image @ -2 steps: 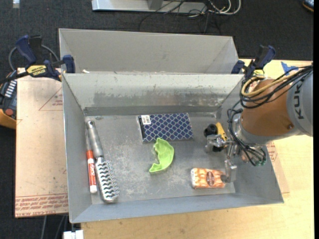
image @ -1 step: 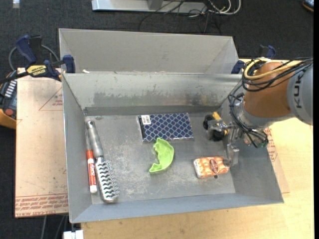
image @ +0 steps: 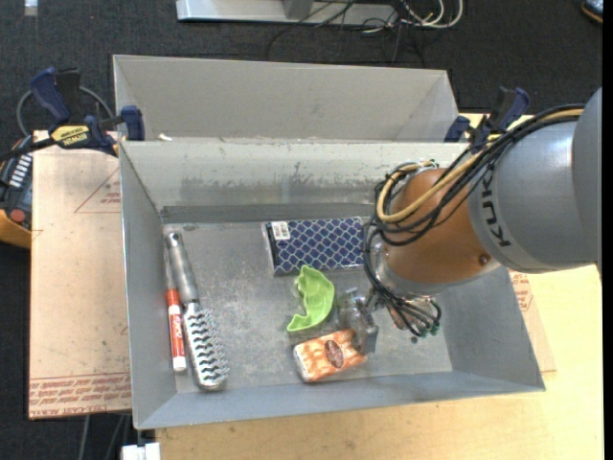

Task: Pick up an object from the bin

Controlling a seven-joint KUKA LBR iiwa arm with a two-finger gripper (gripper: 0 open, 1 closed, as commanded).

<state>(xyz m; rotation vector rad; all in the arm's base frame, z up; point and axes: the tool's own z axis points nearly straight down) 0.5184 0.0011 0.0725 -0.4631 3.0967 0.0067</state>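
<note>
**Down at the floor of the bin (image: 239, 199), jaws just beside orange snack packet (image: 329, 356)**

State of jaws: cannot tell, masked by wrist and cables. Orange snack packet lying flat near front wall, right of centre, close below green curved plastic piece (image: 312, 300). Risks judged: glossy wrapper slipping out on closing; green curved plastic piece nipped along with it; scrape against nearby front wall.

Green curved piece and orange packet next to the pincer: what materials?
Green curved piece: likely moulded plastic, smooth and faintly glossy; it keeps a thin, bowl-like shell shape. Orange packet: probably printed plastic film, shiny; the crimped ends and soft pillow shape suggest a wrapper.
</note>
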